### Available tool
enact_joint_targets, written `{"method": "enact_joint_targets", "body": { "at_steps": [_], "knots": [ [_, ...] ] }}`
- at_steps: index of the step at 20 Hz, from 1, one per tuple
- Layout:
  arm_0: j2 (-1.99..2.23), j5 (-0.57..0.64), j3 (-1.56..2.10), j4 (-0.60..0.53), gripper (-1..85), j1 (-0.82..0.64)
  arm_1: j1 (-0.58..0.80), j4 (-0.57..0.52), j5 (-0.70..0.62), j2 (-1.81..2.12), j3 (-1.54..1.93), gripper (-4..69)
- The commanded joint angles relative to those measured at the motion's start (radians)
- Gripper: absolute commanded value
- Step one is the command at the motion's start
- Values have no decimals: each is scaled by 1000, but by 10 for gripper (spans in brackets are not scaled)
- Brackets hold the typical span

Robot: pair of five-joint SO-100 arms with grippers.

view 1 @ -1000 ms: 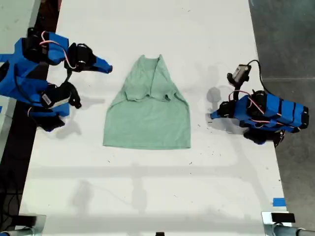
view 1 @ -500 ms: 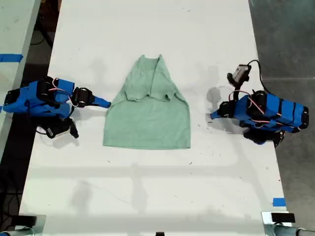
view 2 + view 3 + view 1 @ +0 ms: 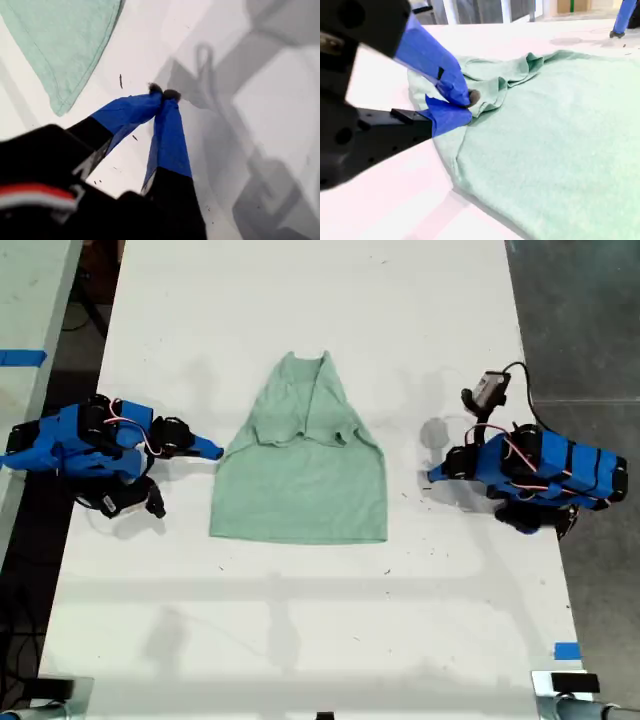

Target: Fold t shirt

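The pale mint-green t shirt [image 3: 300, 480] lies flat mid-table, its sleeves folded in over the chest and its hem toward the near edge. My second gripper [image 3: 215, 451] is shut and holds nothing, its tips just off the shirt's edge at the exterior view's left. In the second wrist view that gripper [image 3: 467, 107] sits in front of a folded sleeve of the shirt [image 3: 560, 150]. My first gripper [image 3: 432, 476] rests shut and empty at the exterior view's right, a short gap from the shirt. The first wrist view shows its tips [image 3: 163, 93] touching each other over bare table, with a shirt corner [image 3: 60, 45] beyond.
The white table [image 3: 300, 640] runs well past the shirt on all sides. A blue tape piece [image 3: 566, 651] sits near the front corner at the exterior view's right. Grey floor [image 3: 580, 320] lies beyond that side's table edge.
The second arm swung down from farther back on the exterior view's left and brought its gripper beside the shirt's edge. The first arm and the shirt have not moved.
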Motion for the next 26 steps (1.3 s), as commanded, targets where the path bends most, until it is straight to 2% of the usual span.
{"method": "enact_joint_targets", "body": {
  "at_steps": [1, 5, 11, 15, 19, 26],
  "knots": [
    [8, -15, 2, 6, 1, -18, -9, 5, 9, 2, 12, 2],
    [8, -21, 0, 14, 24, -25, -6, 5, 5, 2, 12, 2],
    [8, -29, 0, 14, 1, -23, -3, 5, -3, 2, 12, 2],
    [8, -35, 6, 9, 1, -25, 60, -40, -115, 2, 12, 2],
    [8, -37, 6, 11, 1, -37, 20, -6, -44, 2, 12, 2],
    [8, -46, 6, 11, 1, -29, -28, 5, -3, 2, 9, 3]
  ]
}}
